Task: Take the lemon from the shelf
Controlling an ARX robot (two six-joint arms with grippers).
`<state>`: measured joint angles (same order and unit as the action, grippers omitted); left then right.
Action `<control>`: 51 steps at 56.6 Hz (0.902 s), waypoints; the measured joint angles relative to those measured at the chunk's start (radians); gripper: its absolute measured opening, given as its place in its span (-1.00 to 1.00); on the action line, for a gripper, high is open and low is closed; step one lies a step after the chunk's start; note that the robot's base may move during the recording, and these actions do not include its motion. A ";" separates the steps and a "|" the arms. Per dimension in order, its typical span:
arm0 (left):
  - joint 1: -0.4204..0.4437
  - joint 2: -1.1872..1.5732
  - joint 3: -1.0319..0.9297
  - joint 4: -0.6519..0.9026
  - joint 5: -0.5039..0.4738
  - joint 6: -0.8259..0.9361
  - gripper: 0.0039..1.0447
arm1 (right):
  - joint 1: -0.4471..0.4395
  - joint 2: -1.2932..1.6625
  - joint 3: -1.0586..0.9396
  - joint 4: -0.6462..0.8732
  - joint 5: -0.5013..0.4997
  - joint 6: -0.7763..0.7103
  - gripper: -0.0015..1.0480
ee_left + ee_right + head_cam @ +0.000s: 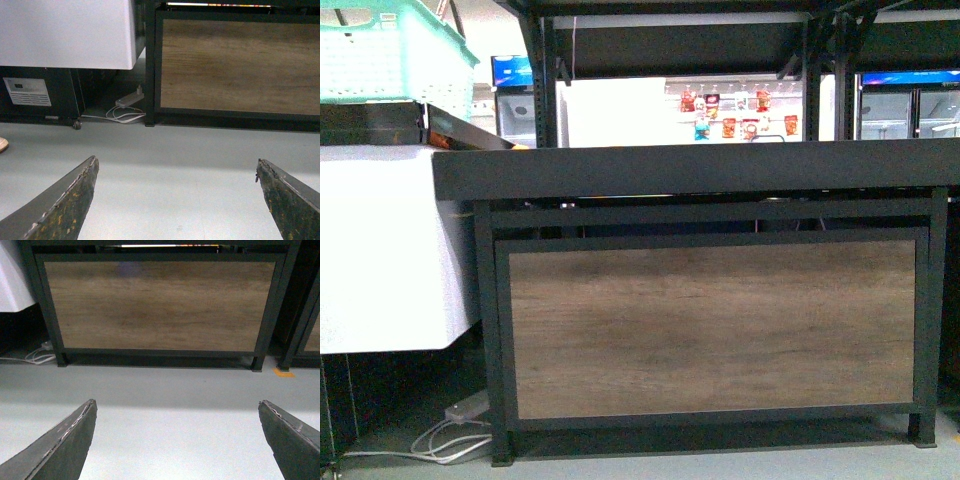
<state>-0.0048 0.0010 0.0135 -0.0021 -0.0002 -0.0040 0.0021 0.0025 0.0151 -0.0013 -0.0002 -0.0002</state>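
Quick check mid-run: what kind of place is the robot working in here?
Most likely a grocery store or supermarket: a black display shelf with a wood-grain front panel, glass-door coolers behind it, and snack packets hanging in the background.

Place: shop, grocery kind.
Display: large black metal rack with wood-grain front panel (710, 330).
Background: glass-door chillers under blue signs (910, 115); colourful snack packets (728, 127) hanging in rows.
Beside: white cooler cabinet (380, 250); mint-green plastic crate (390, 50).
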 joint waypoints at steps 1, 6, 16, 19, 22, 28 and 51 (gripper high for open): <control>0.000 0.000 0.000 0.000 0.000 0.000 0.85 | 0.000 0.000 0.000 0.000 0.000 0.000 0.86; 0.000 0.000 0.000 0.000 0.000 0.000 0.85 | 0.000 0.000 0.000 0.000 0.000 0.000 0.86; 0.000 0.000 0.000 0.000 0.000 0.000 0.85 | 0.000 0.000 0.000 0.000 0.000 0.000 0.86; 0.000 0.000 0.000 0.000 0.000 0.000 0.85 | 0.000 0.000 0.000 0.000 0.000 0.000 0.86; 0.000 0.000 0.000 0.000 0.000 0.000 0.85 | 0.000 0.000 0.000 0.000 0.000 0.000 0.86; 0.000 0.000 0.000 0.000 0.000 0.000 0.85 | 0.000 0.000 0.000 0.000 0.000 0.000 0.86; 0.000 0.000 0.000 0.000 0.000 0.000 0.85 | 0.000 0.000 0.000 0.000 0.000 0.000 0.86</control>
<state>-0.0044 0.0013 0.0132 -0.0021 -0.0002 -0.0040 0.0021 0.0025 0.0151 -0.0013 -0.0002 -0.0002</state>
